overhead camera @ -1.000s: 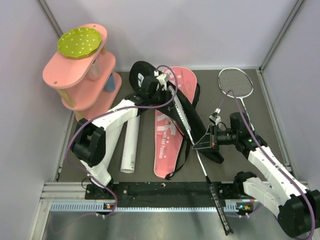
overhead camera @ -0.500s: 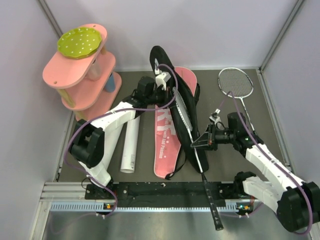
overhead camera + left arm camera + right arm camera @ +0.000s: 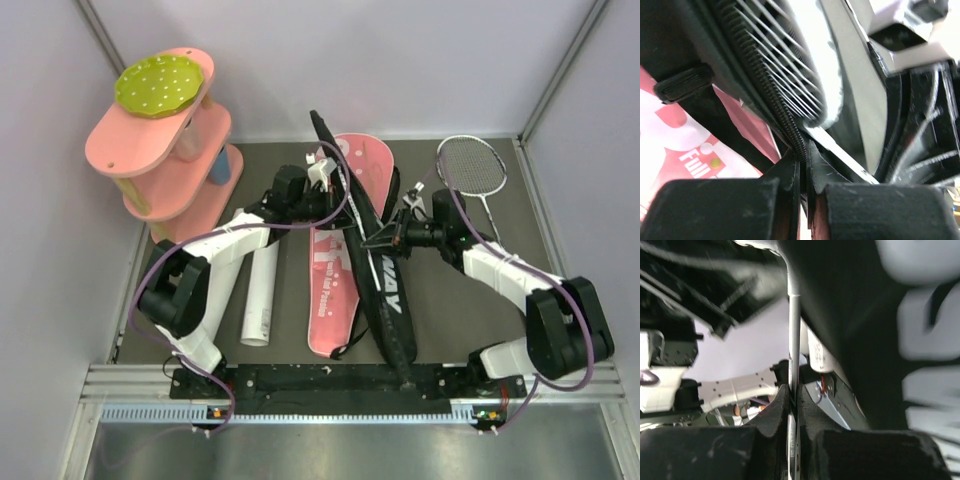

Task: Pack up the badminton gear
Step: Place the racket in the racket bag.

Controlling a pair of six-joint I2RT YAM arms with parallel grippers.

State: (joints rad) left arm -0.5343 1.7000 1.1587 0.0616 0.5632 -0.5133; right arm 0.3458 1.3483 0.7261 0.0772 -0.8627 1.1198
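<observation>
- The left fingers point(image 3: 819, 172) are clamped on the zipper edge of a black racket bag. The bag stands up on edge across the middle of the worktop point(image 3: 455, 300).
- A separate pink racket bag lies flat, partly under the black bag, running from the far edge toward the near edge.
- The right fingers point(image 3: 776, 407) are pinched shut on the thin shaft of a racket point(image 3: 794, 325), close against the black bag.
- A second racket point(image 3: 472, 165) lies flat in the far right corner, apart from the bags.
- A white tube point(image 3: 262, 295) lies left of the bags, partly under the left arm.
- A pink shelf point(image 3: 160, 150) with a green disc point(image 3: 160, 85) on top stands in the far left corner.
</observation>
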